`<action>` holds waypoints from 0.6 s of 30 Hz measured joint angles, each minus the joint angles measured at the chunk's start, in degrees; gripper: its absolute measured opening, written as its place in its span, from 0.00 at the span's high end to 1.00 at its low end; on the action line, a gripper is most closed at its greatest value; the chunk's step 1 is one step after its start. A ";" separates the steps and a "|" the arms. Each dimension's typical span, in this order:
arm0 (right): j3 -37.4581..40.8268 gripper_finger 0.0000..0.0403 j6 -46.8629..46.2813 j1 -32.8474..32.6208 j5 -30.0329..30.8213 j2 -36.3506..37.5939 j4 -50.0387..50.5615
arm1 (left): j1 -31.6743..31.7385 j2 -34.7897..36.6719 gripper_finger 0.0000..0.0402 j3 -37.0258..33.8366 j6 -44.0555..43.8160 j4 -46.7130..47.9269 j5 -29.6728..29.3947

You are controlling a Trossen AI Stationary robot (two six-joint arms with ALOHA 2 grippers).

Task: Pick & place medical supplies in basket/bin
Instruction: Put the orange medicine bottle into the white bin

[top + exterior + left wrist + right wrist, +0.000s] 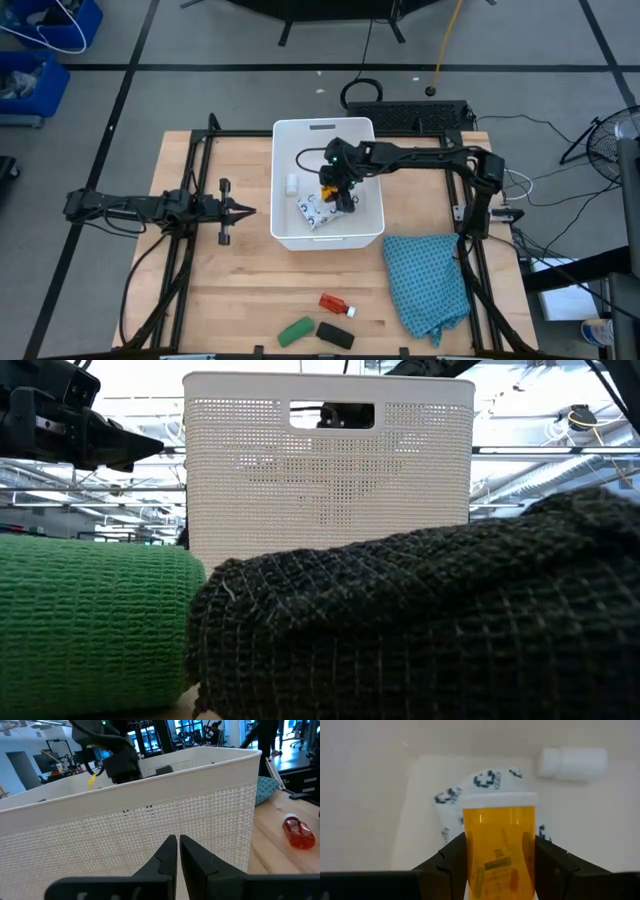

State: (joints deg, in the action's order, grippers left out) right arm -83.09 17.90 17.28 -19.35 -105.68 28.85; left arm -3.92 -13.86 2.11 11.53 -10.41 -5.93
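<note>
While the right gripper (pixel 335 188) clamps the orange vial (pixel 499 851), the bin (pixel 300 135) holds a packet (pixel 318 210) and white cylinder (pixel 292 184).

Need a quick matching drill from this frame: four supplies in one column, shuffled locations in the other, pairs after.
Items:
1. orange vial
2. small white cylinder
3. red tube
4. green oblong

Places:
A. on the table's front edge, beside the black oblong
B. held in the right tool, over the bin
C. lying on the bin's floor, near its left wall
D. on the bare table in front of the bin, left of the teal cloth

Pairs: 1-B, 2-C, 3-D, 4-A
</note>
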 joint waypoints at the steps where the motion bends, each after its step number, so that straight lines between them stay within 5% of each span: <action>1: 0.00 0.60 0.63 0.02 0.58 -0.21 -0.70 | -0.02 0.01 0.94 0.00 0.13 0.00 0.00; 5: 0.00 0.60 0.66 0.57 7.63 -0.23 -6.60 | 0.00 0.01 0.94 0.00 0.17 -0.02 0.00; 18: 0.01 0.60 -1.78 6.77 7.22 -2.44 -11.65 | 0.00 0.01 0.94 0.00 1.73 -0.05 -0.13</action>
State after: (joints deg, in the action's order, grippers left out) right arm -83.08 16.12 24.05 -12.13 -108.12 17.20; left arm -3.92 -13.85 2.11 13.27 -10.47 -6.07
